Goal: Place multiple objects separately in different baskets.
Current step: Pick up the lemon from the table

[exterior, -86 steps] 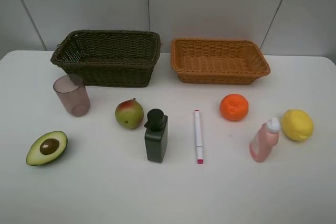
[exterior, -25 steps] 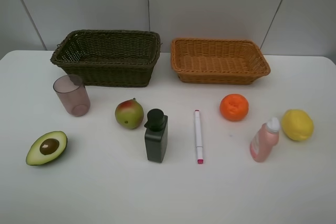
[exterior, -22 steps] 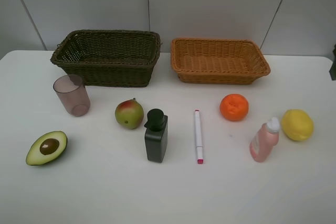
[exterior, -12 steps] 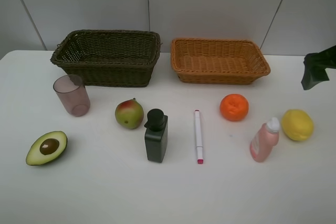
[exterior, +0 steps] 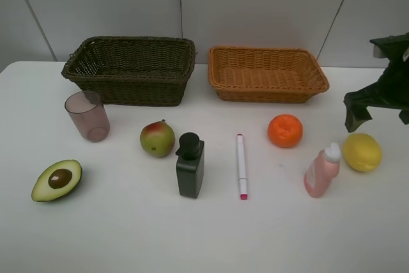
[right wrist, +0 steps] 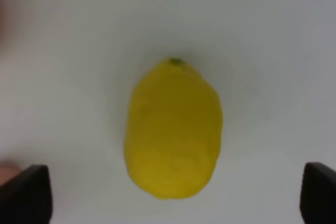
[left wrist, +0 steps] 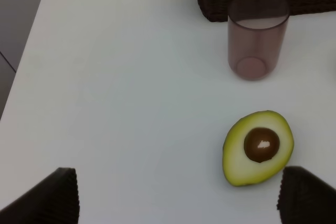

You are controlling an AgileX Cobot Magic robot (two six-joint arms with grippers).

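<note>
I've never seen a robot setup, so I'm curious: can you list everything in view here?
Table: one, white, under everything.
Dark basket: one, brown-green, back left.
Orange-tan basket: one, back right.
Cup: one, translucent mauve, before the dark basket.
Avocado half: one, green, front left.
Pump bottle: one, black, centre.
Pear-like fruit: one, red-green, left of the pump bottle.
Marker: one, white with pink cap, right of the pump bottle.
Orange: one, orange, before the orange-tan basket.
Lemon: one, yellow, far right.
Small bottle: one, pink, beside the lemon.
Left fingers: two, black, open, near the avocado half.
Right fingers: two, black, open, over the lemon.
</note>
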